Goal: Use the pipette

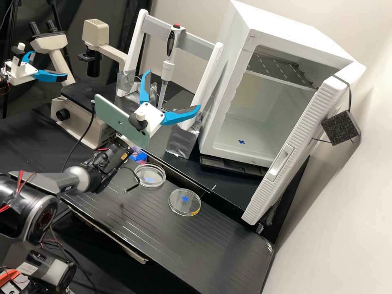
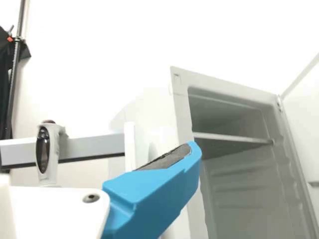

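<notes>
- The gripper has its two blue fingers spread wide apart, with a broad gap between their tips.
- Nothing is clamped in that gap, and neither finger is seen pressing on anything.
- The wrist view shows a dark pad along the inner face of one finger, with nothing resting against it.
- The pipette is at the grey crossbar of the white stand, its red button up and its narrow end down.
- From the high view, the lower part of the pipette falls within the gap between the fingers, while its handle rises above them.
- In the wrist view, the handle of the pipette is beyond the gripper's white base, apart from it and next to the crossbar.
- So the pipette is out in front of the gripper and not in its hold; how deep the space between them is, I cannot tell.
- Silvery foil wraps the feet of the stand.
- Two round clear dishes lie on the black bench top, well below the gripper.
- Beside the stand is a white cabinet, its door open.
</notes>
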{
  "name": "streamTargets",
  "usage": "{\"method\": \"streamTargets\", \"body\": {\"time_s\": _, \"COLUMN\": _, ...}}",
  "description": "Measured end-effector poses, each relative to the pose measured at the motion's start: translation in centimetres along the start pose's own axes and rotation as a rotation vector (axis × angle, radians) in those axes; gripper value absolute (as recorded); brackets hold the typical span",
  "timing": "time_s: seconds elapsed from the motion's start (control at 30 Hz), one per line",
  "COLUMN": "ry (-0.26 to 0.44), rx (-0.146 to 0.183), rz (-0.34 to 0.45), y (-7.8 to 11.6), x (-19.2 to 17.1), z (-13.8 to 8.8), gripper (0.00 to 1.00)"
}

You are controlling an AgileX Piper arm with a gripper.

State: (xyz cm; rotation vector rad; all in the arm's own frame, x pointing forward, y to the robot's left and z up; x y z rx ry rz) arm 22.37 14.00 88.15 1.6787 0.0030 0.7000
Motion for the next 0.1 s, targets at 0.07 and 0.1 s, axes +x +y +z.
{"method": "streamTargets", "body": {"time_s": 0.07, "ry": -0.012, "rx": -0.003, "rz": -0.01, "y": -0.33, "x": 0.05, "z": 0.34, "gripper": 1.0}}
{"method": "streamTargets", "body": {"time_s": 0.1, "ry": -0.016, "rx": -0.005, "rz": -0.013, "y": -0.45, "x": 0.07, "z": 0.45, "gripper": 1.0}}
